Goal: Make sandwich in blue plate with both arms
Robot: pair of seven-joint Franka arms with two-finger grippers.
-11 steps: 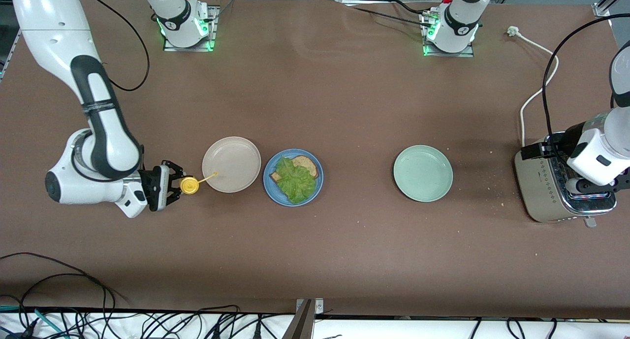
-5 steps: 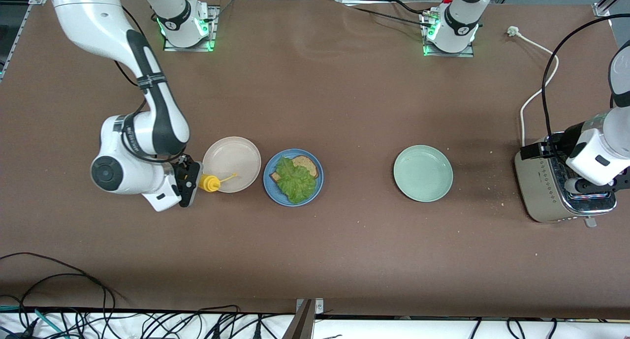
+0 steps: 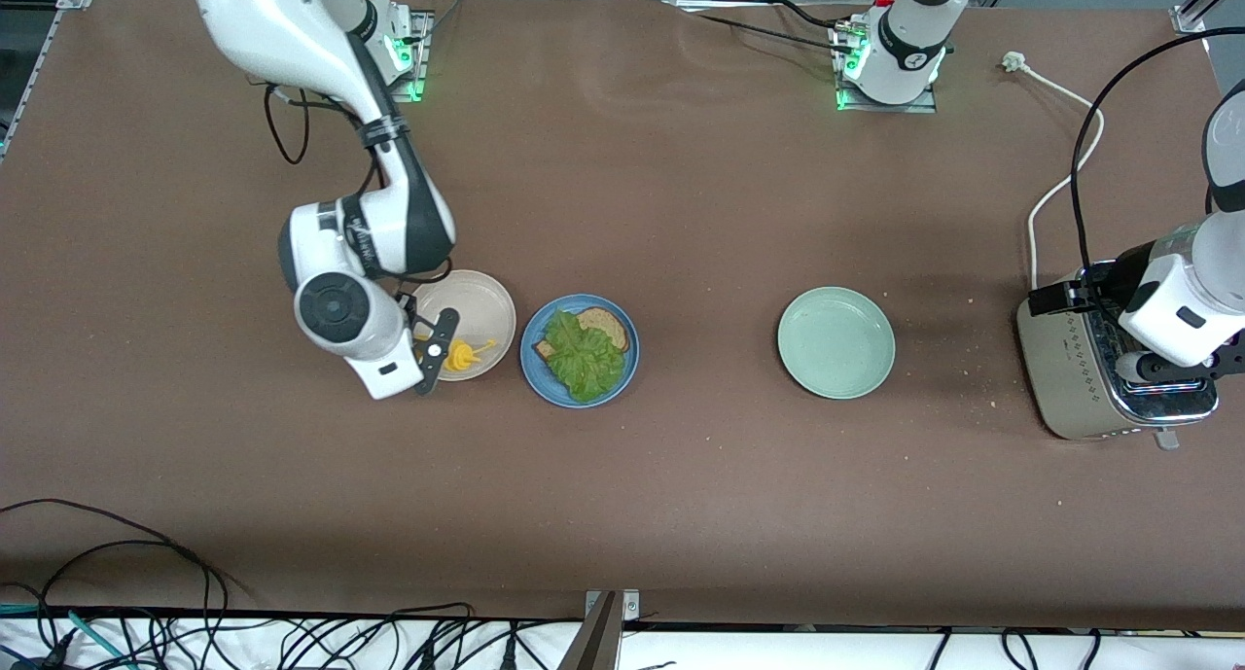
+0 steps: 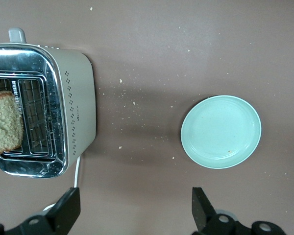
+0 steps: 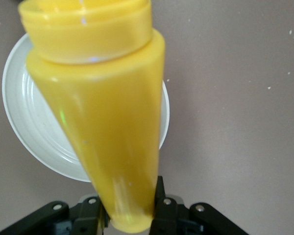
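Observation:
The blue plate (image 3: 533, 370) sits mid-table with one brown bread slice (image 3: 608, 326) and a ruffled lettuce leaf (image 3: 582, 357) lying on top of it. My right gripper (image 3: 438, 349) is shut on a yellow squeeze bottle (image 3: 459, 355) and hangs over the beige plate (image 3: 481, 305) beside the blue plate. The right wrist view shows that bottle (image 5: 108, 122) clamped at its base between the fingers, with the right gripper (image 5: 131, 210) over the beige plate (image 5: 34, 142). My left gripper (image 3: 1182, 367) waits open over the toaster (image 3: 1080, 378); in the left wrist view the left gripper (image 4: 134, 205) holds nothing.
A bread slice (image 4: 5, 122) stands in a slot of the chrome toaster (image 4: 63, 112) at the left arm's end of the table. A pale mint-green plate (image 3: 835, 341) lies between the toaster and the blue plate. The toaster's white cord (image 3: 1055, 189) runs toward the robots' bases.
My right arm has swung the yellow bottle from the table beside the beige plate to over that plate, toward the blue plate. The left arm has not moved.

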